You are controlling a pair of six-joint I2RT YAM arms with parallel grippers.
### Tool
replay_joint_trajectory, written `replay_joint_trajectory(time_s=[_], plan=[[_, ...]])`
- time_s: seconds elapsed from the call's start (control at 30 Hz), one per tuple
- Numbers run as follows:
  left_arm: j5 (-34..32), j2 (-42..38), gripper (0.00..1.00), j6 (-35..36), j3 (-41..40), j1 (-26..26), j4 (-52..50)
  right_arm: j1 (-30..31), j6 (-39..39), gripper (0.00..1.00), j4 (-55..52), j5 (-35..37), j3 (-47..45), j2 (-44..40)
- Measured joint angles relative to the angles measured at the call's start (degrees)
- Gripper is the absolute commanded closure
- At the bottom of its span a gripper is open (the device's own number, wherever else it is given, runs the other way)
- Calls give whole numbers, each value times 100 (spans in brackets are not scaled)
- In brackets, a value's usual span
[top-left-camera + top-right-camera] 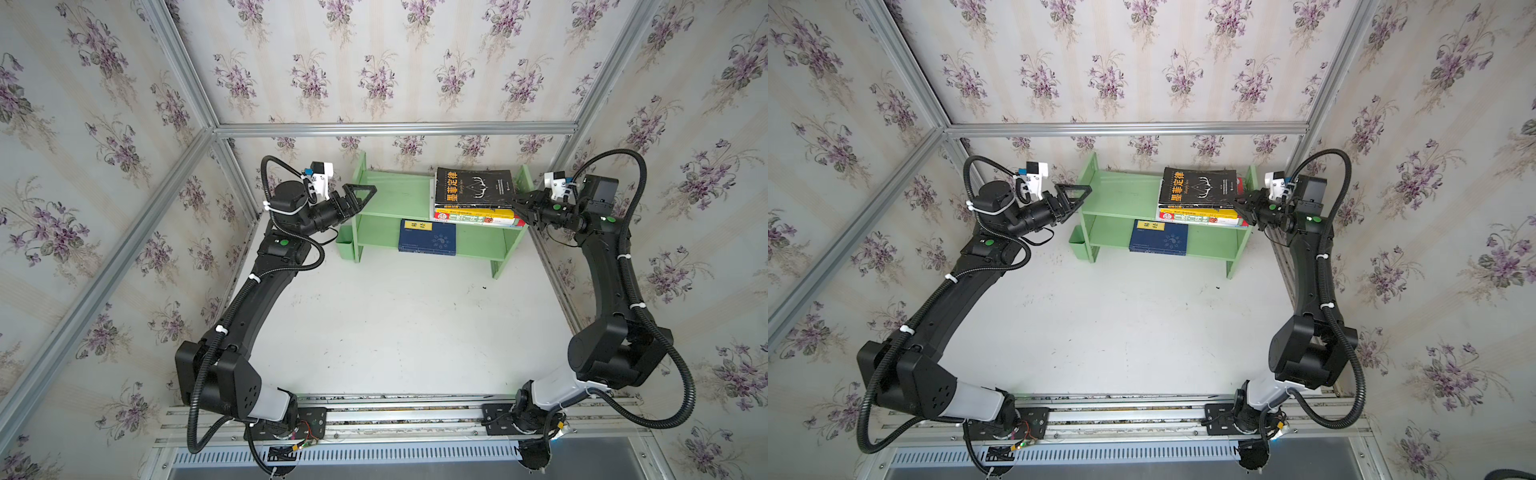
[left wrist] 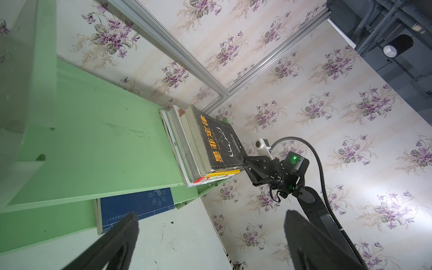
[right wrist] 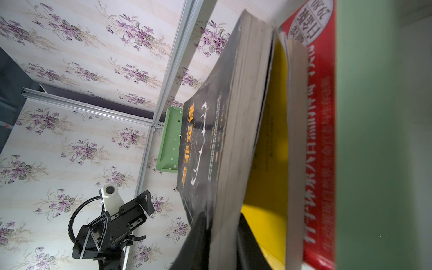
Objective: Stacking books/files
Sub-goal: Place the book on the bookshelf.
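Right gripper (image 1: 520, 206) has its jaws pinched on the nearest corner of the black book (image 1: 473, 187). The right wrist view shows one finger on the cover and one under the pages. That book tops a pile at the right end of the upper board of the shelf (image 1: 390, 195), over a yellow book (image 1: 500, 213) and a red-and-green book (image 1: 478, 219). A navy book (image 1: 428, 237) lies flat on the lower board. Left gripper (image 1: 360, 193) hangs wide open and empty by the shelf's left end.

I'd judge the black book thick, fairly heavy and floppy, since it bows up from that corner hold. Its cover looks slick against the yellow one, so a deeper bite along the edge seems safer than the corner.
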Motion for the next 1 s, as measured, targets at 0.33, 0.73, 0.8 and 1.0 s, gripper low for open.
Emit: replay_joint_trajectory(time_s=[0.33, 0.73, 0.8, 1.0], plan=[[-26, -2, 1, 4, 0, 2, -68, 9, -122, 81, -254, 28, 214, 127], [-68, 4, 1, 39, 74, 22, -146, -22, -184, 79, -332, -15, 256, 144], [-109, 2, 1, 42, 46, 22, -153, -42, -186, 79, -345, -13, 289, 157], [-127, -20, 1, 61, 33, 46, -190, -70, -256, 79, -496, -59, 446, 234]])
